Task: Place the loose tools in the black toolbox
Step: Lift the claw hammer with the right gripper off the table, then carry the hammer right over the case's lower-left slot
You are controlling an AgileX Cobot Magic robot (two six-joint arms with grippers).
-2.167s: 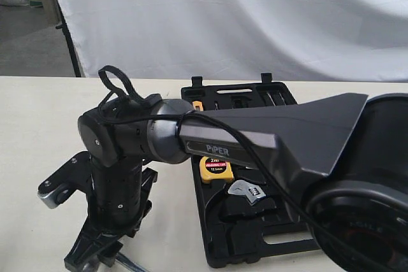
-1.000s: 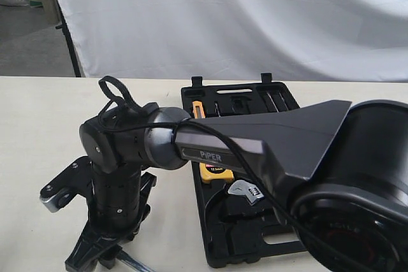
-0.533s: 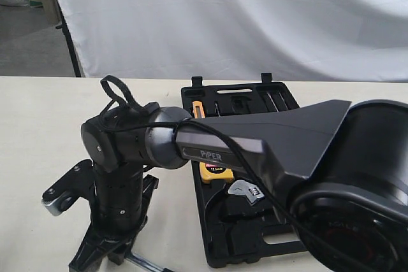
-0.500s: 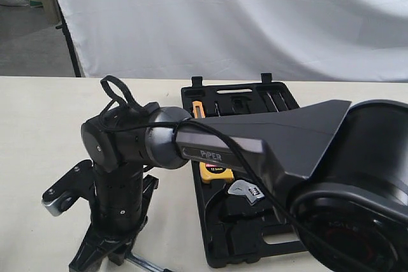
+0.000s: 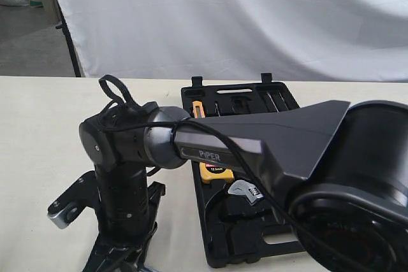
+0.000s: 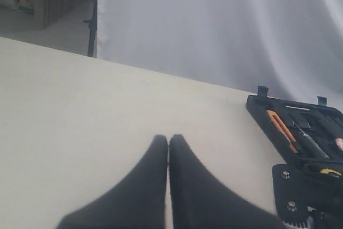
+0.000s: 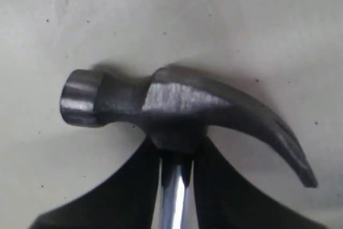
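The claw hammer (image 7: 177, 100) lies on the pale table, its dark head filling the right wrist view. My right gripper (image 7: 177, 154) is shut on the hammer's shiny steel neck (image 7: 176, 194), just behind the head. In the exterior view that arm reaches across to the left, with its gripper (image 5: 121, 256) low at the table's front edge, and the hammer is hidden under it. The black toolbox (image 5: 255, 90) lies open beside it, with the silver adjustable wrench (image 5: 245, 190) resting inside. My left gripper (image 6: 169, 138) is shut and empty above bare table, left of the toolbox (image 6: 257, 105).
A yellow tape measure (image 5: 213, 171) and an orange-handled tool (image 5: 198, 107) sit in the toolbox recesses. The right arm's forearm (image 5: 268, 138) crosses over the box and hides its middle. A white cloth backdrop hangs behind the table.
My right gripper's jaws have closed on the hammer's neck. The wrist has shifted a little to the right and nearer the table's front edge. The left gripper's movement cannot be judged.
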